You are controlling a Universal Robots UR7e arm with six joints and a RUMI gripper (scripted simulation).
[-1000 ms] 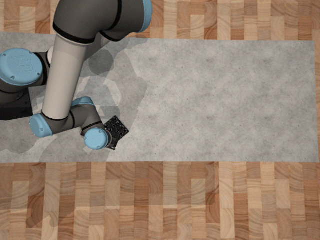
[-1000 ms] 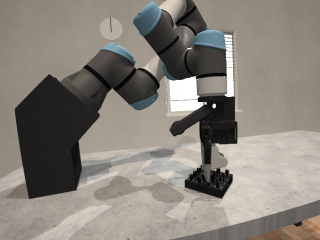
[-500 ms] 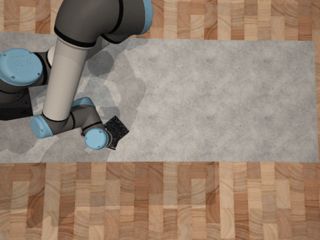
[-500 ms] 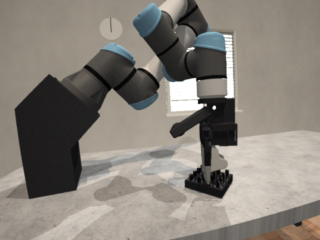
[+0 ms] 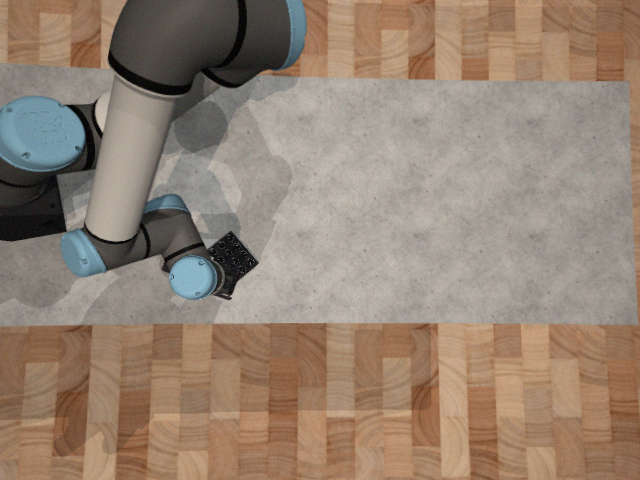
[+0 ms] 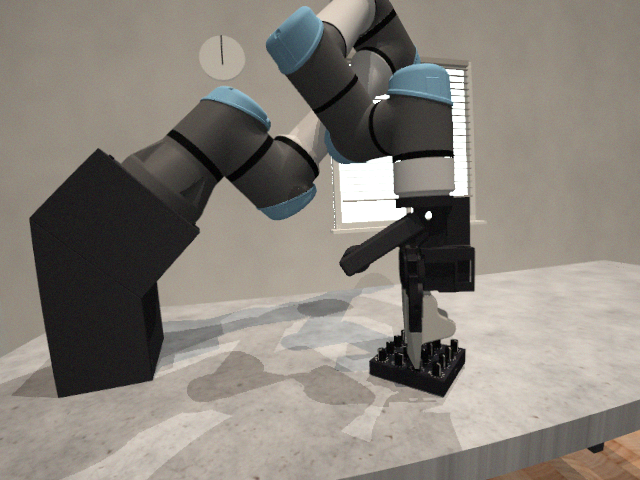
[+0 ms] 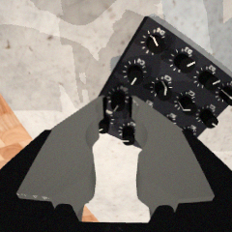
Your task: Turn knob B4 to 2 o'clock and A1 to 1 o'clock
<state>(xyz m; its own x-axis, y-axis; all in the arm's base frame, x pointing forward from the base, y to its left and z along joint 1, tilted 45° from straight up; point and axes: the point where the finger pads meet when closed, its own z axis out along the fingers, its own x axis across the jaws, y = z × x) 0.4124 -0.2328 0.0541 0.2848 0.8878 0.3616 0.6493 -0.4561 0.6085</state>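
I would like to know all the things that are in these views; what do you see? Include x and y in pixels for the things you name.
Knob box [image 5: 238,251] [image 6: 406,376] [image 7: 140,43]: one, black, on the grey table top
Knobs: more than ten, black, on the box; some hidden
Table top [image 5: 439,206] [image 6: 542,320]: one, grey, under the box
Clock [image 6: 221,57]: one, pale, on the wall
Window [image 6: 361,207]: one, white, behind the arm
Floor [image 5: 310,392] [image 6: 615,454]: one, brown wood, below the table
Arm: one, grey, pale and blue, over the table
Hand [image 6: 417,364] [image 7: 118,98]: one, grey and black, at the box

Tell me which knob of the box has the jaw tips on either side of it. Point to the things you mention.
Knob B4 [image 7: 117,98], in the edge column with C4 [image 7: 135,73] and D4 [image 7: 155,43]. The jaw tips flank it in the wrist view; C4 and D4 lie beyond them.
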